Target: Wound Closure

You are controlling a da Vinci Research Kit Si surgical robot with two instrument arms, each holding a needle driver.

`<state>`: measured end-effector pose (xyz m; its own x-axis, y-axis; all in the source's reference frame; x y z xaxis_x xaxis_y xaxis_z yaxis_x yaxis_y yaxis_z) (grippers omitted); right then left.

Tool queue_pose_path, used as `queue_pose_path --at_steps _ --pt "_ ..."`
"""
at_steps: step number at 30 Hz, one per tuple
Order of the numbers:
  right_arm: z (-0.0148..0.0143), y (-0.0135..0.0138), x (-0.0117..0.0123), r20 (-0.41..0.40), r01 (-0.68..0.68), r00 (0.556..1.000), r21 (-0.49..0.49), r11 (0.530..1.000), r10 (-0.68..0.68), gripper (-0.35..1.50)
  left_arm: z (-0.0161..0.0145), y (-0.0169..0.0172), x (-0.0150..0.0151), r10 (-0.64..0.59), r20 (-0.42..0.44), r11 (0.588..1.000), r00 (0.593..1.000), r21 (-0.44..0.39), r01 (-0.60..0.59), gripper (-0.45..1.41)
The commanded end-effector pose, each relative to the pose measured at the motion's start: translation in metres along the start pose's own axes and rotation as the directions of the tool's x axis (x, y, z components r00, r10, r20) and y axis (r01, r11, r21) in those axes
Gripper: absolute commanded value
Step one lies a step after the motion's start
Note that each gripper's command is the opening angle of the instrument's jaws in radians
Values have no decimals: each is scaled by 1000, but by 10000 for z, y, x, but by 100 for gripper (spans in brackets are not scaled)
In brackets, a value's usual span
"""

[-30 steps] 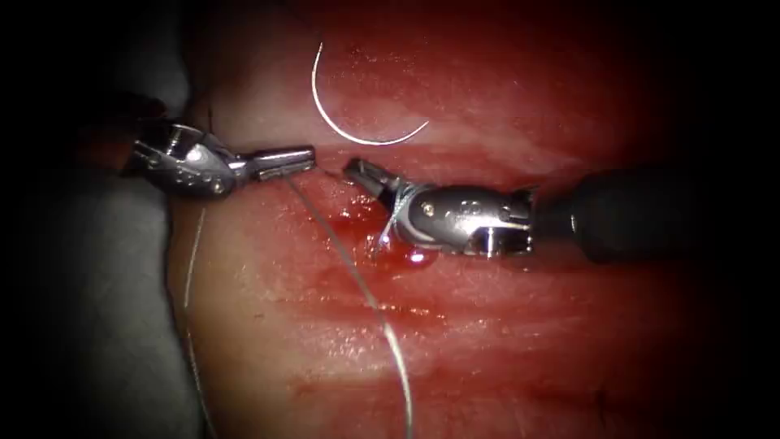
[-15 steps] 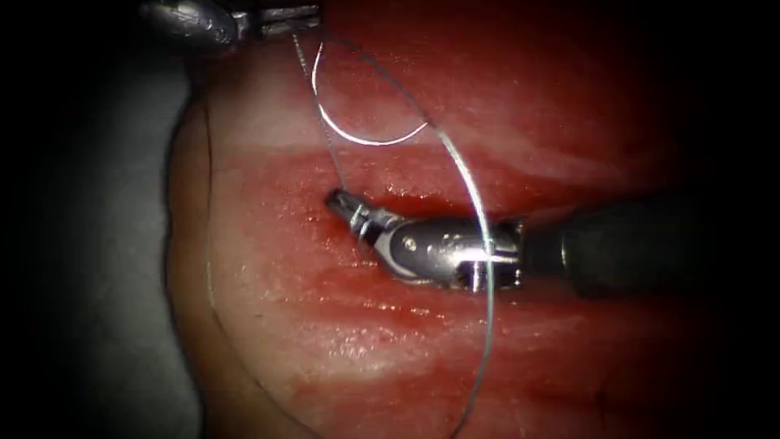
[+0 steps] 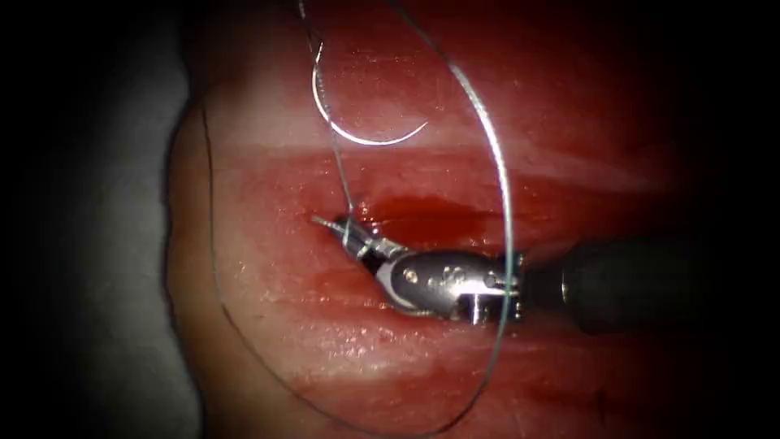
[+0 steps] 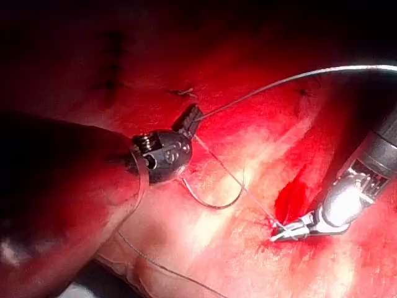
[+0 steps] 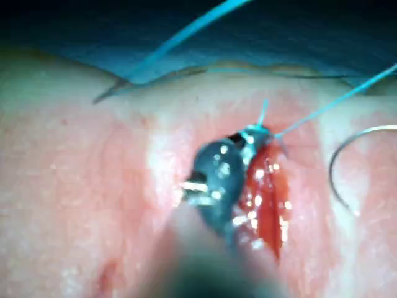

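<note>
the left tool (image 4: pixel 191 118) and right tool (image 3: pixel 345 230) both grip thread (image 3: pixel 497 162), fingers closed; needle (image 3: pixel 357 134) lies free on tissue (image 3: pixel 284 341); even, opposed tension suits this.

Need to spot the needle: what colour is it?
Silvery, bare metal; the needle lying free on the tissue shows best in the endoscope view.

Endoscope above and in front of the cut (image 3: pixel 422 215), both wrist views close along their shafts, all sharing the cut
</note>
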<state>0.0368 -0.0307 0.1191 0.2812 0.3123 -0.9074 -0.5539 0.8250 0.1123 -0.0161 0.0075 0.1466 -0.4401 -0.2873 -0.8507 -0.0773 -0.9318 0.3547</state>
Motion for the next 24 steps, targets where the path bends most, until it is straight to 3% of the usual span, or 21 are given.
queue_pose_path --at_steps 1,10,17,24 --pt "-4 -13 -11 3 8 1000 10 1000 -8 -35 7 1 -2 -4 2 1000 1000 2 4 -45" --pt "-41 -25 -25 -5 31 1000 32 999 -31 -35 14 -8 0 6 22 1000 1000 18 -7 -45" --pt "-65 -46 -20 -14 35 999 49 998 -34 -35 17 -8 1 6 29 1000 1000 22 -6 -45" --pt "-66 -58 -16 -20 37 999 63 997 -36 -35 17 -7 1 5 33 1000 999 24 -6 -45"
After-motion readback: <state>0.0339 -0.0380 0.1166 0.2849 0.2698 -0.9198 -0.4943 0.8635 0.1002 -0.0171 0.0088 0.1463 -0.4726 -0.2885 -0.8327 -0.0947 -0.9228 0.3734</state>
